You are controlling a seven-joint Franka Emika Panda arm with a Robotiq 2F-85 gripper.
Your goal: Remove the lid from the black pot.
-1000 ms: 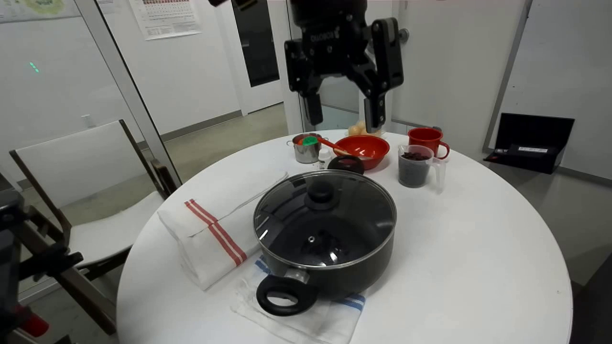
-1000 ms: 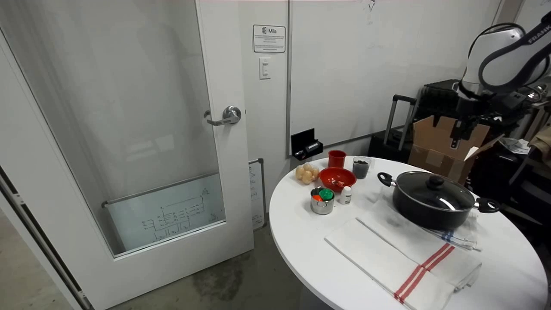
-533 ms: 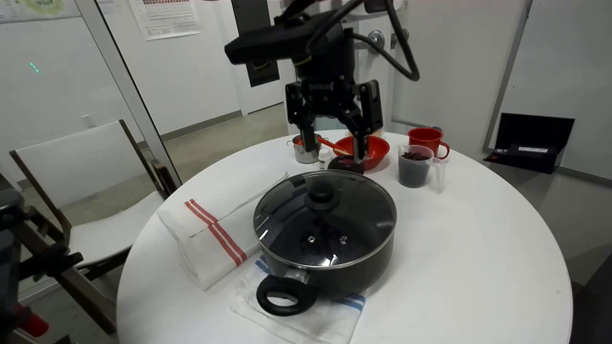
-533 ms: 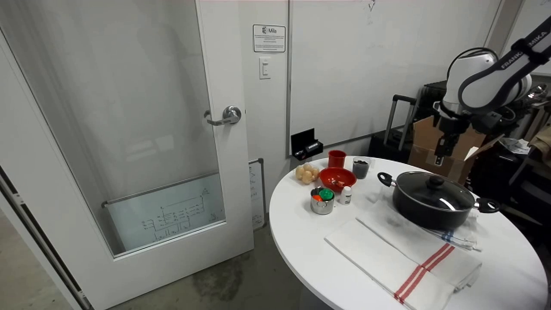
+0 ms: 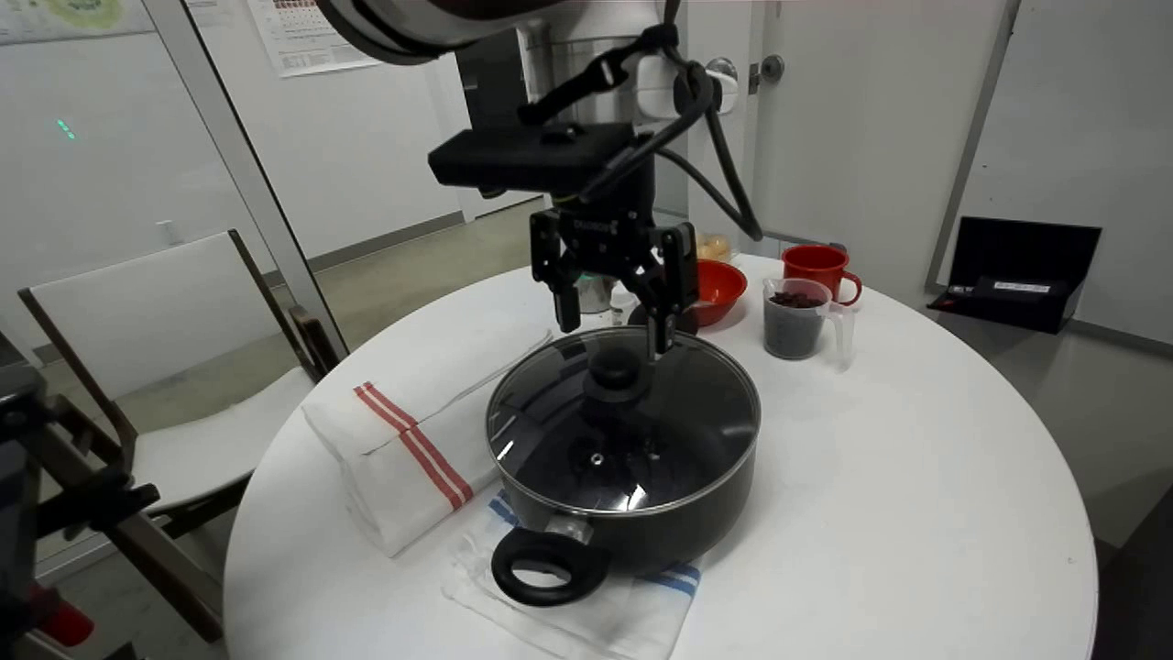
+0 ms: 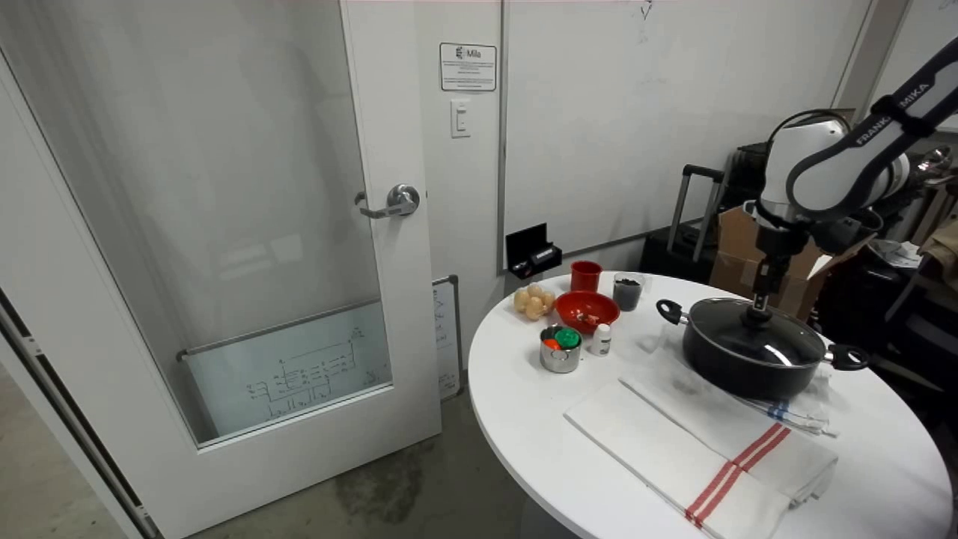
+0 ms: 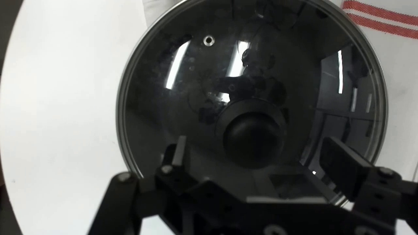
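The black pot (image 5: 701,522) sits on the white round table (image 5: 916,477), and it also shows in an exterior view (image 6: 730,374). The glass lid (image 5: 550,431) lies flat on it, its metal rim on the pot's edge. The lid's black knob (image 5: 612,367) stands up at the centre. My gripper (image 5: 614,330) is open and points down just over the knob, seen also in an exterior view (image 6: 760,301). In the wrist view the knob (image 7: 253,137) shows between the spread fingers, with space on both sides. Whether the fingertips reach knob height is hard to tell.
A folded towel with red stripes (image 5: 403,440) lies beside the pot. A blue-striped cloth (image 5: 605,614) is under it. Behind stand a red bowl (image 6: 587,311), red mug (image 5: 816,266), measuring cup (image 5: 795,325), steel pot (image 6: 560,359), white bottle (image 6: 601,340) and round tan items (image 6: 533,302).
My gripper has come down from higher above the pot to just over the lid's knob, fingers staying open. The pot and lid have not moved.
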